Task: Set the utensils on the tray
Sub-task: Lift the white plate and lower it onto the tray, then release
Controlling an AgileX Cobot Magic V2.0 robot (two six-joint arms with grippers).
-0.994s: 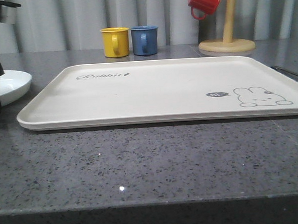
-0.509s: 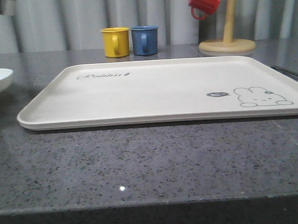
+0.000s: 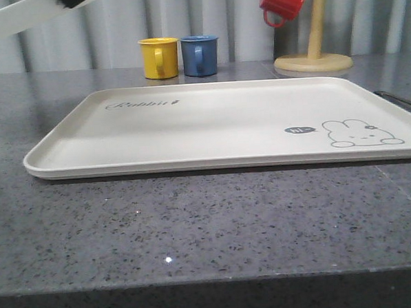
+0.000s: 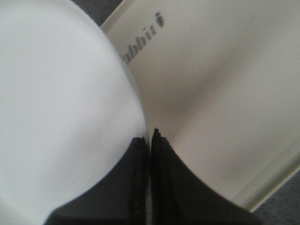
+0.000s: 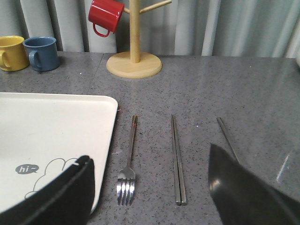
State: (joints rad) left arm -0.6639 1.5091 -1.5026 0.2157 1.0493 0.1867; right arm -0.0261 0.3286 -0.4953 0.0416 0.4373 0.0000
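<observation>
The cream tray (image 3: 225, 125) with its rabbit drawing lies flat in the middle of the table. To its right on the grey table lie a silver fork (image 5: 129, 159), a pair of chopsticks (image 5: 177, 159) and a third slim handle (image 5: 226, 133), its lower end hidden behind a finger. My right gripper (image 5: 149, 155) hangs open above the fork and chopsticks, touching nothing. My left gripper (image 4: 149, 136) is shut on the rim of a round white plate (image 4: 61, 93), held in the air over the tray's (image 4: 211, 93) left end. The plate (image 3: 19, 15) shows tilted at the upper left.
A yellow mug (image 3: 158, 57) and a blue mug (image 3: 199, 55) stand behind the tray. At the back right a red mug (image 3: 284, 1) hangs on a wooden mug tree (image 3: 313, 58). A dark strip (image 3: 399, 101) lies by the tray's right edge.
The white plate has gone up from the table at the left to high in the air, carried by my left gripper. The tray and mugs have not moved.
</observation>
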